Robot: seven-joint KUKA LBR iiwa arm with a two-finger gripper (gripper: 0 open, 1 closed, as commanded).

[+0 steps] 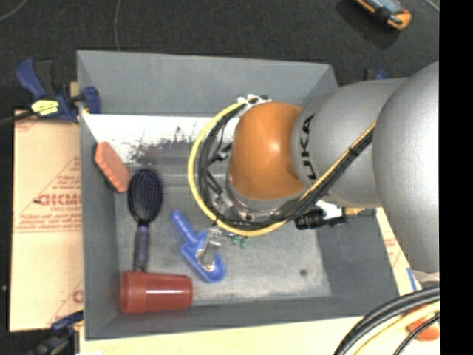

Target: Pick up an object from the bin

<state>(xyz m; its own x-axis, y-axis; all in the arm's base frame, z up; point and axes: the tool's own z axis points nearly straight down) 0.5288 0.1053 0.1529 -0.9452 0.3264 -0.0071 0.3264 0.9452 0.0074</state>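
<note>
My gripper [211, 251] reaches down from under the orange wrist cover onto a blue plastic clamp-like piece [188, 232] that lies on the bin floor left of centre. Its metal tip rests at the lower end of that blue piece, touching or just above it. A dark hairbrush with a purple handle [144, 198] lies just left of the blue piece. A red cup [157, 292] lies on its side at the bin's front left, a little below and left of the gripper.
An orange block [111, 166] leans by the left wall near the back. The arm and its orange cover hang over the bin's middle and right, hiding the floor beneath. Bare floor shows at the front right.
</note>
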